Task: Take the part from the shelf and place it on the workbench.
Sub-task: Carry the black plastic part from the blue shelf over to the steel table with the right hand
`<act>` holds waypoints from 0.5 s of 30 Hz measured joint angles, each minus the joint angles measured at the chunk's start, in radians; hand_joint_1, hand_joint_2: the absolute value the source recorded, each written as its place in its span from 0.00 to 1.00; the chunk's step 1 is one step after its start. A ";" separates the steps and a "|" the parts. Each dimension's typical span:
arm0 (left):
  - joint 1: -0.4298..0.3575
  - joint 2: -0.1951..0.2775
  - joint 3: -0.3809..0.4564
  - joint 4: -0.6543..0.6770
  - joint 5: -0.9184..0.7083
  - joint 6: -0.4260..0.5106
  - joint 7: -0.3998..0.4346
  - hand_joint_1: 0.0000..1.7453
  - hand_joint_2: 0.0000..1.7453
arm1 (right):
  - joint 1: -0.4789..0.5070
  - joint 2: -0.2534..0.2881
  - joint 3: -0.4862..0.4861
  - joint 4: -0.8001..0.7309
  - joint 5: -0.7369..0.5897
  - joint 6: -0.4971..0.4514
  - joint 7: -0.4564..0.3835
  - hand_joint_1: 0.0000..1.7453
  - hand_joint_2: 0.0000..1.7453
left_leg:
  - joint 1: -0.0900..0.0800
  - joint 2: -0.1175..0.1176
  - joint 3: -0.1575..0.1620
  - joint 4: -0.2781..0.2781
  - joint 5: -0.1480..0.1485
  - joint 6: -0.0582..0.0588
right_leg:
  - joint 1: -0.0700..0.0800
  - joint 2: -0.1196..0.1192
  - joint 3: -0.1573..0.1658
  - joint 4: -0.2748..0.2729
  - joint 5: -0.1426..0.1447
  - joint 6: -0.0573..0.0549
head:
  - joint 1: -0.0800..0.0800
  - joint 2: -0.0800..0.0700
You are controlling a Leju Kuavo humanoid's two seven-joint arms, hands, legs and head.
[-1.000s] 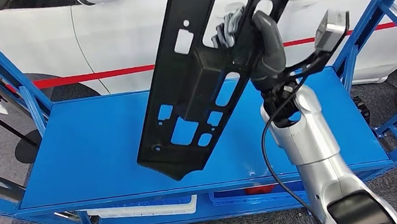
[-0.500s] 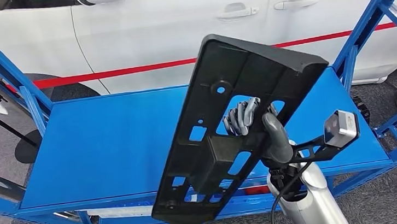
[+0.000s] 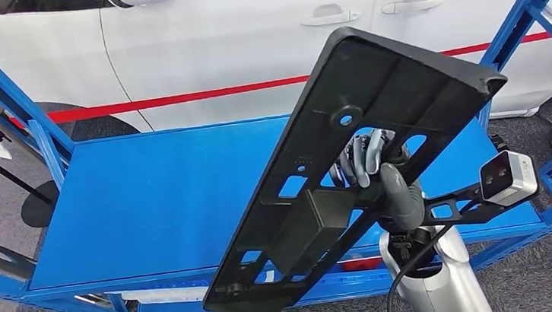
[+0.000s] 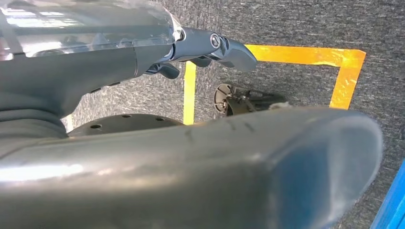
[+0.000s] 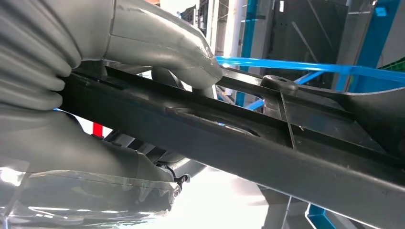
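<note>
The black part (image 3: 351,172), a long flat panel with cut-outs, is held tilted in the air above the front edge of the blue shelf (image 3: 147,199). The right hand (image 3: 381,172) grasps it at mid-length: the fingers (image 3: 361,155) pass through a cut-out and the thumb lies against the near face. The right wrist view shows the thumb pressed on a rib of the part (image 5: 267,138). The left hand (image 4: 210,45) hangs over grey floor (image 4: 296,24) with yellow tape (image 4: 305,55); it is open and empty.

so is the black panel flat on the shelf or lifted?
Lifted: the black panel slants above the blue shelf, gripped by the right hand.
</note>
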 joint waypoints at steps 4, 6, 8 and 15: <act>-0.001 -0.002 0.000 0.000 0.000 0.002 0.002 0.00 0.00 | -0.010 0.004 -0.010 -0.007 -0.009 -0.001 0.014 1.00 0.00 | 0.000 0.000 0.000 0.000 0.000 0.000 | 0.000 0.000 0.000 0.000 0.000 0.000 | 0.000 0.000; -0.001 -0.002 0.000 0.000 0.000 0.002 0.002 0.00 0.00 | -0.011 0.007 -0.012 -0.010 -0.012 0.001 0.020 1.00 0.00 | 0.000 0.000 0.000 0.000 0.000 0.000 | 0.000 0.000 0.000 0.000 0.000 0.000 | 0.000 0.000; -0.002 -0.002 0.000 0.000 0.000 0.002 0.001 0.00 0.00 | -0.011 0.008 -0.013 -0.012 -0.013 0.004 0.024 1.00 0.00 | 0.000 0.000 0.000 0.000 0.000 0.000 | 0.000 0.000 0.000 0.000 0.000 0.000 | 0.000 0.000; -0.002 -0.004 0.000 0.000 0.003 0.003 0.001 0.00 0.00 | -0.011 0.019 -0.013 -0.012 -0.016 0.017 0.028 1.00 0.00 | 0.000 0.000 0.000 0.000 0.000 0.000 | 0.000 0.000 0.000 0.000 0.000 0.000 | 0.000 0.000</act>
